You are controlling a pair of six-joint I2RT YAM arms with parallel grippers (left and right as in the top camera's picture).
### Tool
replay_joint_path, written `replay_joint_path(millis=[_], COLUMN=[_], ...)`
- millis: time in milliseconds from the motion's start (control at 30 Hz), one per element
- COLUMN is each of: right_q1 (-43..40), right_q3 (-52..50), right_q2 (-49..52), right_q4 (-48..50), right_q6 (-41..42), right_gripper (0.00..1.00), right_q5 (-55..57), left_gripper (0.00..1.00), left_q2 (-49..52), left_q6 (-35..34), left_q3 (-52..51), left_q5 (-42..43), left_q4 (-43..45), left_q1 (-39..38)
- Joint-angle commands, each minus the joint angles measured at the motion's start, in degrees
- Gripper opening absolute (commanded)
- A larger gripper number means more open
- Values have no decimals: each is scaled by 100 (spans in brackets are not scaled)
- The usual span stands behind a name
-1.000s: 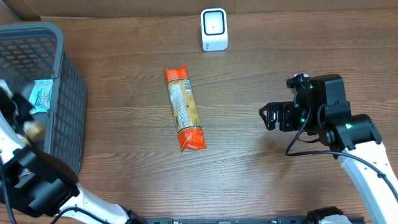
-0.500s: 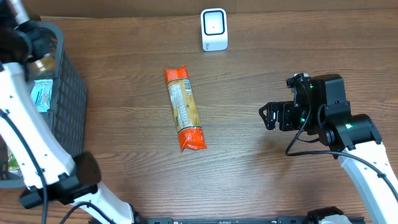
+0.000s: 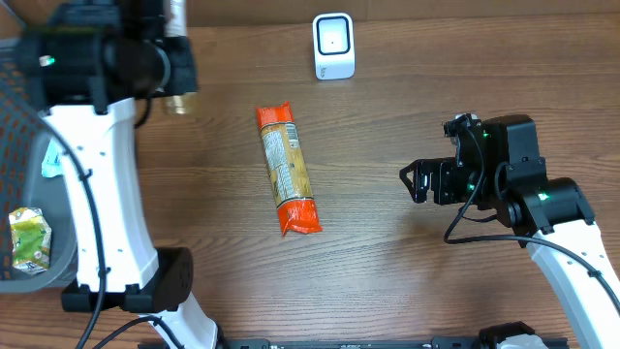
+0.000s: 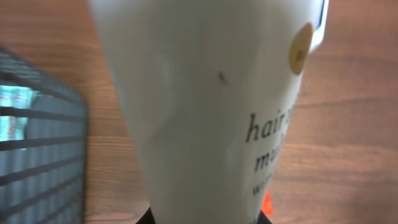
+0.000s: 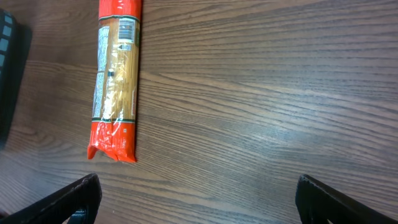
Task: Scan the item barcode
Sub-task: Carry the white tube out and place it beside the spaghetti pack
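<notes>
Wood-grain table (image 3: 387, 281), left pincer (image 3: 172, 66) tight on smooth tapered white bottle (image 4: 199, 93), right pincer (image 5: 199, 198) wide apart

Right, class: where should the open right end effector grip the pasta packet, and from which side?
Mid-body, across the narrow width, coming straight down. The pasta packet lies flat on the table, long and slim, so the right end effector could likely straddle its long edges. The crimped orange ends look thin, probably poorer holds.
</notes>
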Motion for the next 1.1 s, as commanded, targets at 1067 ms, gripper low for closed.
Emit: replay_joint_path(millis=[1067], right_q1=[17], right_q3=[122], right_q2=[50], right_q4=[35], right_q6=[-7], right_gripper=[100], right_q5=[24], left_gripper=[4], left_q2=[44], left_q6=[-1344], left_q3=[-6568], left_q5=[586], left_q4=[4319], left_q1=[-1187])
